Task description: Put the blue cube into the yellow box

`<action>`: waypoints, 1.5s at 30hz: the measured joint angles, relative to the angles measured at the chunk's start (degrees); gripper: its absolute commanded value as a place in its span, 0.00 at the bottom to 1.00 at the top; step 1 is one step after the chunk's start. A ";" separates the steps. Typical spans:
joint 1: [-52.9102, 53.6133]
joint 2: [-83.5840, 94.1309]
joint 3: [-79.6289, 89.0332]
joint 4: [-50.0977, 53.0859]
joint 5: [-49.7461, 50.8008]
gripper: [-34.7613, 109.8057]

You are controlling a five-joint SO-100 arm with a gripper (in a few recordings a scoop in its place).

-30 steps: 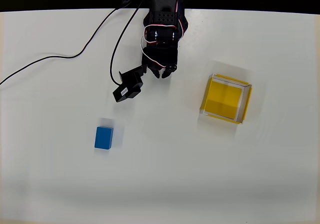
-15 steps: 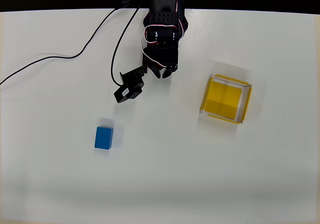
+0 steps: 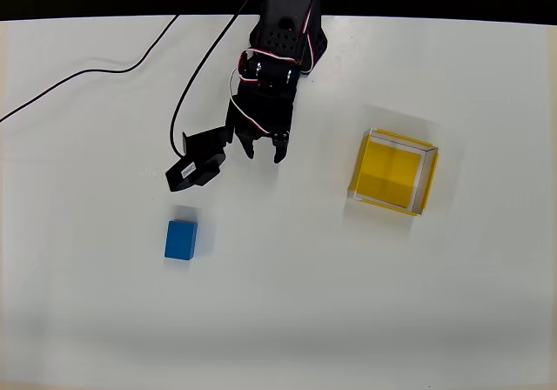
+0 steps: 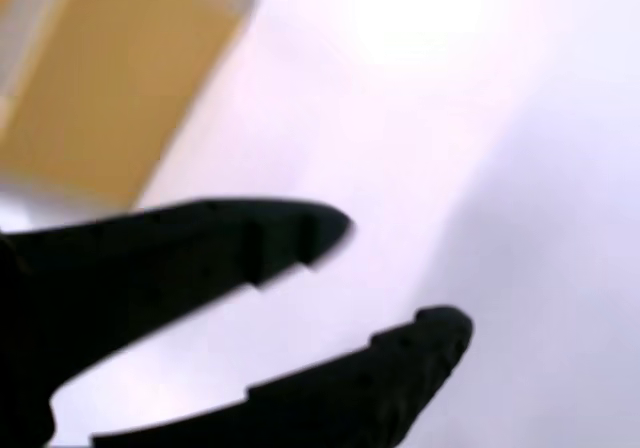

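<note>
Overhead view: one blue cube [image 3: 180,239], one yellow box [image 3: 392,171], one black arm [image 3: 277,55] and one black cable [image 3: 87,70] on a white surface [image 3: 287,312]. The cube lies flat at lower left, well apart from everything else. The box sits at the right, slightly turned, its pale walls around a bare yellow floor; nothing is inside it. The arm reaches down from the top edge, and its gripper [image 3: 262,154] hangs over bare surface between cube and box, nearer the cube's side. The two fingers [image 3: 280,153] point downward in the picture with a narrow gap between them, holding nothing. A small black camera block [image 3: 195,162] juts from the wrist toward the lower left, above the cube in the picture and not touching it.

Compared with half a second ago, the gripper has swung left and a little lower in the picture, the camera block has moved closer to the cube, and the cable has shifted upward on the left. Cube and box lie where they were.

Wrist view: blurred. Two dark fingers [image 4: 200,258] spread apart with pale surface showing between them, nothing gripped. A yellow patch, the box [image 4: 110,88], fills the upper left corner.
</note>
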 measured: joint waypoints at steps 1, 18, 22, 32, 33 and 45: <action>1.32 -3.34 -2.90 -1.58 -0.44 0.47; 19.07 -52.82 -36.12 -29.44 -8.44 0.55; 20.30 -61.00 -39.73 -33.66 -9.58 0.56; 20.13 -71.54 -42.71 -41.22 -7.21 0.56; 19.78 -71.81 -42.71 -41.66 -6.94 0.56; 15.64 -78.05 -42.80 -46.58 -4.75 0.55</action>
